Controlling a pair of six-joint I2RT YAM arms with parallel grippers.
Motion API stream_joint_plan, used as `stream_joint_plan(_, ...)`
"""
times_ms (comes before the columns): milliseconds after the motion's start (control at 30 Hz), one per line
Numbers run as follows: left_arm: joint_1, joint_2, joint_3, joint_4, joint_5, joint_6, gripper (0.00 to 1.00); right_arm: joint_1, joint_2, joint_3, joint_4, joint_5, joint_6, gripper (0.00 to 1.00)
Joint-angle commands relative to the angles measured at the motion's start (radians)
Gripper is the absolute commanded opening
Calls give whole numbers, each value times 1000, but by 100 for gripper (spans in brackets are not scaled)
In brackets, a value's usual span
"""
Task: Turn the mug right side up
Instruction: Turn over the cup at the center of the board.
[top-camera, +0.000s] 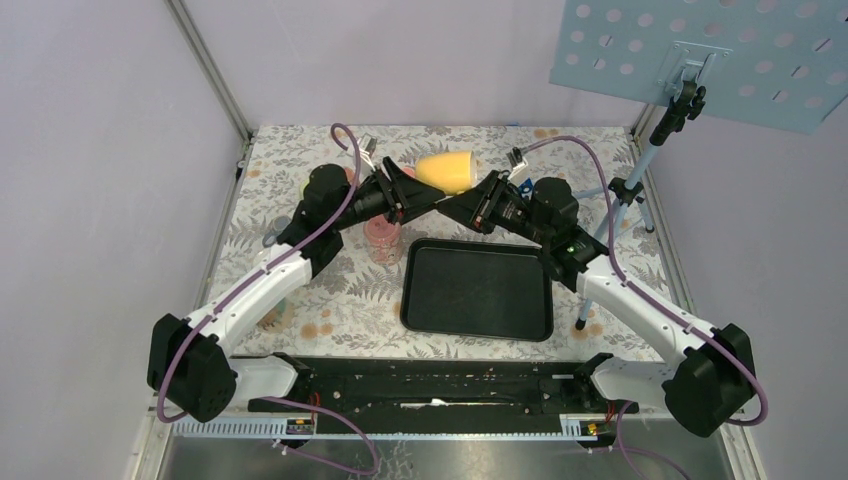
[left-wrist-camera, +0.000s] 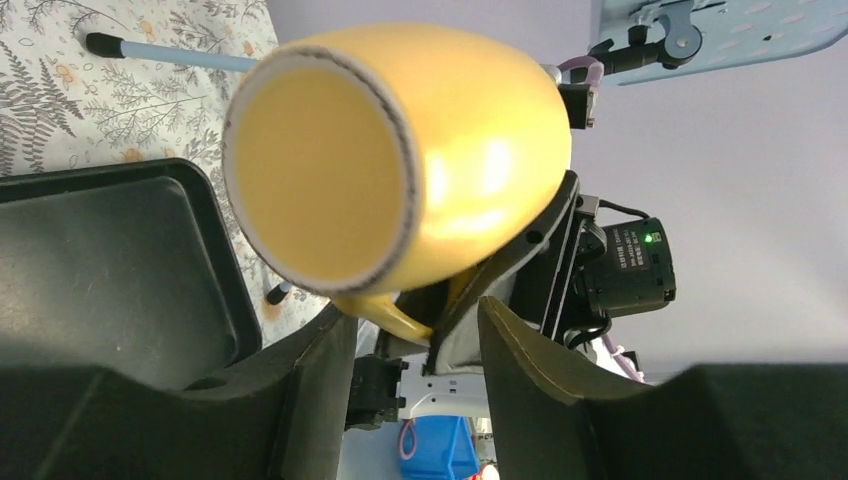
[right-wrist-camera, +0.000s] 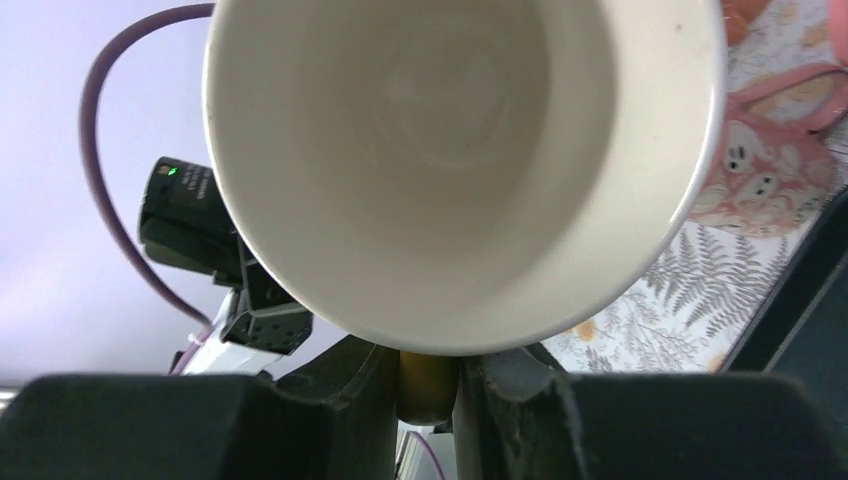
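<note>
The right tool (right-wrist-camera: 430, 365) is clenched on the yellow handle (right-wrist-camera: 428, 385) of the mug (right-wrist-camera: 460, 170), its two fingers pressed against the handle from either side just under the rim. The left tool (left-wrist-camera: 415, 330) is released: its fingers (left-wrist-camera: 320, 390) stand apart below the mug and touch nothing. The mug hangs in the air between the two tools, above the far middle of the bench (top-camera: 290, 150). It lies on its side, with its pale open mouth turned to the right wrist camera and its flat yellow base facing the left one. Below and nearer the arms, a black tray (top-camera: 478, 290) sits flat on the bench, whose surface is printed all over with grey leaves and small orange flowers. A pink patterned object (top-camera: 383, 238) stands just beside the tray's far left corner. At the far right a blue board (top-camera: 700, 50) full of round holes is clamped on a thin stand (top-camera: 640, 190) whose legs rest on the bench. Plain pale lilac walls (top-camera: 100, 150) close the space in, with a metal post (top-camera: 210, 65) running up the left corner.
</note>
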Motion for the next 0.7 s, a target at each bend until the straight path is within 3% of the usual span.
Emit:
stream_joint_plan(0, -3, -38, 7, 42, -13, 87, 54, -2, -47, 79, -59, 70, -102, 0)
stream_joint_plan(300, -3, -64, 18, -133, -83, 231, 81, 7, -77, 134, -320, 175, -247, 0)
stream_joint_plan(433, -2, -89, 31, -267, -138, 327, 98, 6, -91, 156, -471, 239, -332, 0)
stream_joint_plan(667, -3, -111, 55, -399, -213, 449, 99, 6, -102, 198, -727, 372, -456, 0)
